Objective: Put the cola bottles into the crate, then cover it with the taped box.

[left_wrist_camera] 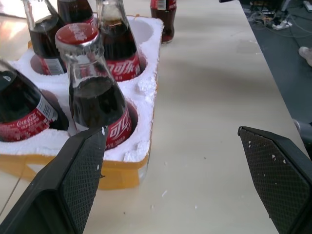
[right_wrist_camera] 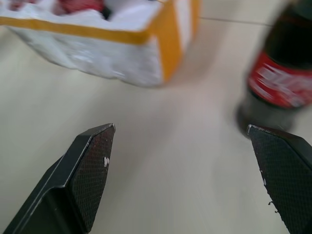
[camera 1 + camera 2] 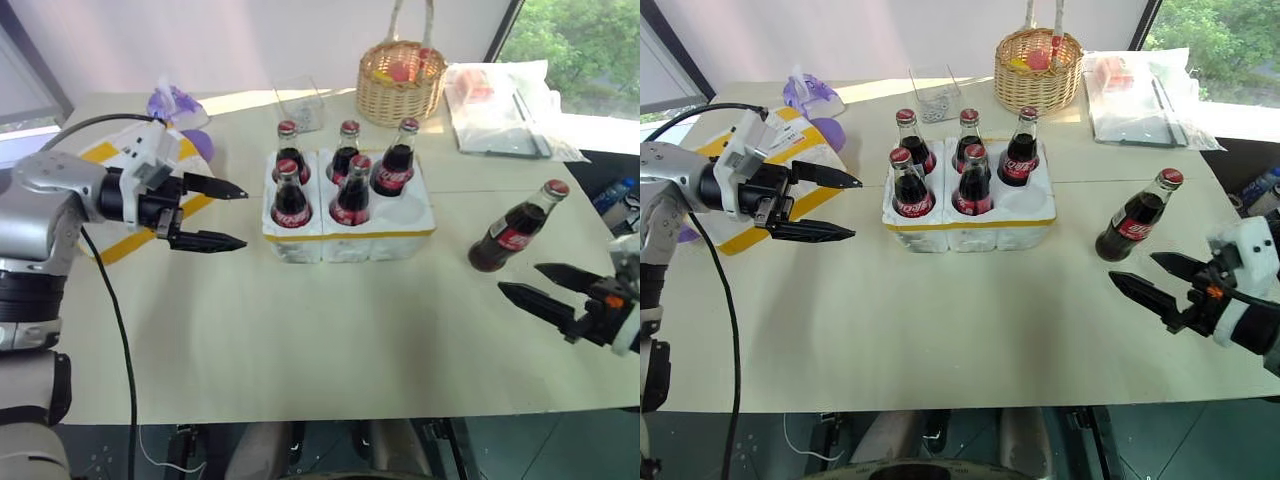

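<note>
The white foam crate [image 3: 350,243] with its yellow band stands mid-table and holds several cola bottles [image 3: 290,200] upright; its front right hole [image 3: 405,208] is empty. One more cola bottle [image 3: 518,228] stands alone on the table to the crate's right. My left gripper [image 3: 244,217] is open just left of the crate, pointing at it with nothing between its fingers. My right gripper [image 3: 519,278] is open low at the front right, close in front of the lone bottle [image 2: 282,83] and apart from it. The taped box [image 3: 100,152] lies behind my left gripper, largely hidden by it.
A wicker basket [image 3: 401,82] sits at the back, with a clear plastic-wrapped package [image 3: 500,105] to its right. A purple item [image 3: 178,105] and a small clear container [image 3: 300,100] lie at the back left. A blue bottle [image 3: 612,195] lies off the table's right edge.
</note>
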You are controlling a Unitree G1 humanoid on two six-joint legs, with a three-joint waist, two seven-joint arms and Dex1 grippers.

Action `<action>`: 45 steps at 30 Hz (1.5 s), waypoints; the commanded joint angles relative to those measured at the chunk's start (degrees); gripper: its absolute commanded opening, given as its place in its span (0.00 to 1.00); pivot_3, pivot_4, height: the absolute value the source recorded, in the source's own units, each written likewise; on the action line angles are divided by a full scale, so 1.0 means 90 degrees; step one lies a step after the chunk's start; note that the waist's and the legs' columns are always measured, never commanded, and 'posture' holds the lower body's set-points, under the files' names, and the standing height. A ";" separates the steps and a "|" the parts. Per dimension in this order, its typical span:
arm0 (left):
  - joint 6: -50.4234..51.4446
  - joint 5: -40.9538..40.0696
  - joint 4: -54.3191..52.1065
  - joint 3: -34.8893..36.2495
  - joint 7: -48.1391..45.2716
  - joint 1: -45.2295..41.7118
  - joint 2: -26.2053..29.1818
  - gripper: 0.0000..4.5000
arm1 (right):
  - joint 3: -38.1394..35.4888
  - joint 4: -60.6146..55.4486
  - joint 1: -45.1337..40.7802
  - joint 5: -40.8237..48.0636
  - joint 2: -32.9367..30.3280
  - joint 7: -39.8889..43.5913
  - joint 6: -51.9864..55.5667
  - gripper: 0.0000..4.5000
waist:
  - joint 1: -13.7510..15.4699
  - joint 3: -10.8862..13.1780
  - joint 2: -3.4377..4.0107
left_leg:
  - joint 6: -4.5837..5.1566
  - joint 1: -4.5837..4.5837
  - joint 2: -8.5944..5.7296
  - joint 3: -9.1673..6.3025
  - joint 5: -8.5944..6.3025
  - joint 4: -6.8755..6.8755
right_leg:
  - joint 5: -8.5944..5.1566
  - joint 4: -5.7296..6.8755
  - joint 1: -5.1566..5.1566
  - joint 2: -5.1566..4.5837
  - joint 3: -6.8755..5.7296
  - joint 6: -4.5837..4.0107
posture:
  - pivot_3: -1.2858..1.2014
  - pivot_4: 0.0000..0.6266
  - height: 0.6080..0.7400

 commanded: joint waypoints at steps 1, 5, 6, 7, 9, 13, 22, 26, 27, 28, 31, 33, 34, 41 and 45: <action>-0.0049 -0.0047 -0.0157 0.0209 0.0003 -0.0043 0.0078 1.00 | 0.0009 0.0435 -0.0160 -0.0311 0.0137 -0.0344 -0.0728 0.99 | 0.0008 0.0000 0.0001 | 0.0000 0.0000 0.0000 0.0000 0.0000 0.0000 | 0.0000 0.0000 0.0000 0.0000 0.0000 0.0000 | 0.52 0.24 1.00; -0.0005 -0.0065 -0.0247 0.0242 0.0048 -0.0010 0.0102 1.00 | 0.0360 0.0972 -0.0493 -0.0479 0.0200 -0.0602 -0.1193 0.99 | 0.0008 0.0000 0.0001 | -0.0001 0.0000 0.0001 -0.0001 0.0000 0.0000 | 0.0000 0.0001 0.0000 0.0001 0.0000 0.0000 | 0.52 0.24 1.00; 0.0017 -0.0076 -0.0281 0.0256 0.0063 0.0005 0.0113 1.00 | 0.0450 0.1084 -0.0554 -0.0476 0.0198 -0.0602 -0.1284 0.99 | 0.0012 0.0000 0.0001 | -0.0001 0.0000 0.0001 -0.0001 0.0000 -0.0001 | 0.0000 0.0000 0.0000 0.0001 0.0000 0.0000 | 0.52 0.24 1.00; 0.0039 -0.0088 -0.0315 0.0271 0.0077 0.0022 0.0124 1.00 | 0.0530 0.1171 -0.0595 -0.0471 0.0188 -0.0601 -0.1353 0.99 | 0.0014 0.0000 0.0001 | -0.0001 -0.0001 0.0000 -0.0001 0.0000 -0.0001 | 0.0000 0.0000 0.0000 0.0001 0.0000 0.0000 | 0.52 0.24 1.00; 0.0070 -0.0100 -0.0363 0.0299 0.0099 0.0050 0.0144 1.00 | 0.0699 0.1370 -0.0680 -0.0499 0.0154 -0.0607 -0.1495 0.99 | 0.0016 0.0000 0.0001 | 0.0000 -0.0001 0.0001 -0.0002 0.0000 -0.0003 | 0.0000 0.0000 0.0000 0.0001 0.0000 0.0000 | 0.52 0.24 1.00; 0.0111 -0.0106 -0.0423 0.0352 0.0163 0.0094 0.0192 1.00 | 0.1026 0.1855 -0.0963 -0.0619 0.0072 -0.0644 -0.1782 0.99 | 0.0015 0.0000 0.0001 | 0.0000 -0.0001 0.0000 -0.0003 0.0000 0.0000 | 0.0000 0.0000 0.0000 0.0002 0.0000 0.0000 | 0.52 0.24 1.00; 0.0235 -0.0131 -0.0598 0.0461 0.0250 0.0162 0.0253 1.00 | 0.1687 0.2698 -0.1565 -0.1004 -0.0033 -0.0766 -0.2253 0.99 | 0.0014 0.0000 0.0002 | -0.0001 0.0000 0.0000 -0.0003 0.0000 -0.0002 | 0.0000 0.0001 -0.0001 0.0003 -0.0001 0.0000 | 0.52 0.24 1.00; 0.0246 -0.0123 -0.0616 0.0490 0.0280 0.0170 0.0287 1.00 | 0.1963 0.3136 -0.1899 -0.1165 0.0027 -0.0861 -0.2461 0.99 | 0.0012 0.0000 0.0002 | -0.0001 0.0000 -0.0001 -0.0002 0.0001 0.0001 | 0.0000 0.0001 0.0000 0.0003 -0.0001 0.0000 | 0.52 0.24 1.00; 0.0244 -0.0121 -0.0613 0.0491 0.0283 0.0170 0.0293 1.00 | 0.2042 0.3244 -0.1985 -0.1215 0.0056 -0.0886 -0.2529 0.99 | 0.0012 0.0000 0.0002 | -0.0001 0.0000 -0.0002 -0.0002 0.0001 0.0001 | 0.0000 0.0001 0.0000 0.0003 -0.0001 0.0000 | 0.52 0.24 1.00; 0.0241 -0.0118 -0.0609 0.0490 0.0288 0.0169 0.0296 1.00 | 0.2105 0.3339 -0.2058 -0.1251 0.0082 -0.0908 -0.2590 0.99 | 0.0012 0.0000 0.0002 | -0.0001 0.0000 -0.0002 -0.0002 0.0001 0.0001 | 0.0000 0.0002 0.0000 0.0004 -0.0001 0.0000 | 0.52 0.24 1.00; 0.0228 -0.0106 -0.0585 0.0486 0.0301 0.0159 0.0302 1.00 | 0.2308 0.3637 -0.2290 -0.1349 0.0192 -0.1005 -0.2736 0.99 | 0.0010 0.0000 0.0002 | -0.0001 0.0000 -0.0002 -0.0003 0.0001 0.0000 | 0.0000 0.0003 -0.0001 0.0004 -0.0001 0.0000 | 0.52 0.24 1.00; 0.0222 -0.0097 -0.0577 0.0481 0.0306 0.0150 0.0307 1.00 | 0.2447 0.3795 -0.2422 -0.1413 0.0280 -0.1045 -0.2817 0.99 | 0.0006 0.0000 0.0002 | -0.0001 0.0000 -0.0002 -0.0002 0.0001 0.0000 | 0.0000 0.0003 -0.0001 0.0005 -0.0001 0.0000 | 0.52 0.24 1.00; 0.0221 -0.0094 -0.0578 0.0478 0.0308 0.0147 0.0310 1.00 | 0.2479 0.3835 -0.2455 -0.1428 0.0300 -0.1052 -0.2843 0.99 | 0.0005 0.0000 0.0002 | -0.0001 0.0000 -0.0002 -0.0002 0.0001 0.0000 | 0.0000 0.0003 -0.0001 0.0006 -0.0001 0.0000 | 0.52 0.24 1.00; 0.0232 -0.0089 -0.0579 0.0479 0.0336 0.0130 0.0325 1.00 | 0.2531 0.3682 -0.2517 -0.1238 0.0411 -0.0924 -0.2953 0.61 | 0.0009 0.0000 0.0002 | -0.0001 0.0000 -0.0006 -0.0002 0.0001 0.0000 | 0.0001 0.0007 -0.0001 0.0009 -0.0001 0.0000 | 0.52 0.24 1.00; 0.0211 -0.0083 -0.0571 0.0486 0.0341 0.0151 0.0329 1.00 | 0.2560 0.3470 -0.2438 -0.1191 0.0433 -0.0904 -0.2925 0.62 | 0.0005 0.0001 0.0003 | -0.0001 0.0000 -0.0006 -0.0003 0.0001 -0.0001 | 0.0001 0.0010 -0.0004 0.0010 -0.0002 0.0000 | 0.52 0.24 1.00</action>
